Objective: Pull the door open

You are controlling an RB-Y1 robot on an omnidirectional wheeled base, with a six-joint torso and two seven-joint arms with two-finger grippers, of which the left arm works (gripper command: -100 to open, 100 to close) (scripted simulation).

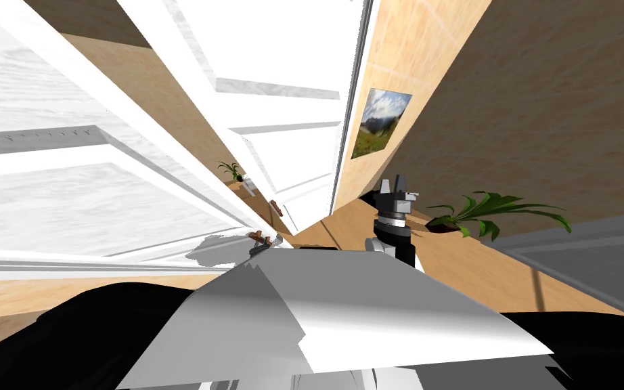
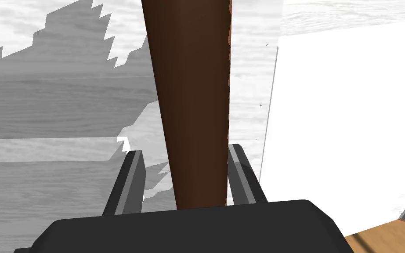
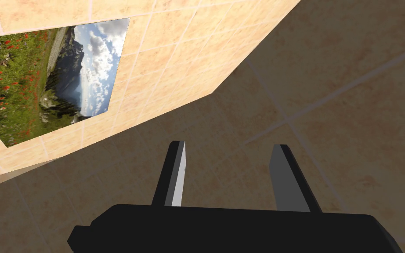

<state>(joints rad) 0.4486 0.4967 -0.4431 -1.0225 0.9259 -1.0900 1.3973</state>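
Note:
The white door (image 1: pixel 67 196) stands close on my left, and its grained face (image 2: pixel 43 110) fills the background of the left wrist view. A dark brown lever handle (image 2: pixel 193 88) runs straight out between my left gripper's (image 2: pixel 185 148) fingers. One finger (image 2: pixel 241 171) lies against the handle; a gap shows between the handle and the other finger (image 2: pixel 131 175). The fingers stand wide, so this gripper is open around the handle. In the head view the handle (image 1: pixel 258 236) and the left gripper (image 1: pixel 266 244) sit just above my chest. My right gripper (image 1: pixel 396 181) is raised to the right, open (image 3: pixel 229 144) and holding nothing.
A second white panelled surface (image 1: pixel 283 101) runs ahead beside a tan tiled wall with a landscape picture (image 1: pixel 380 122). A potted plant (image 1: pixel 486 210) stands right of my right arm, a smaller plant (image 1: pixel 231 169) farther ahead. A grey surface (image 1: pixel 588 250) lies at the right.

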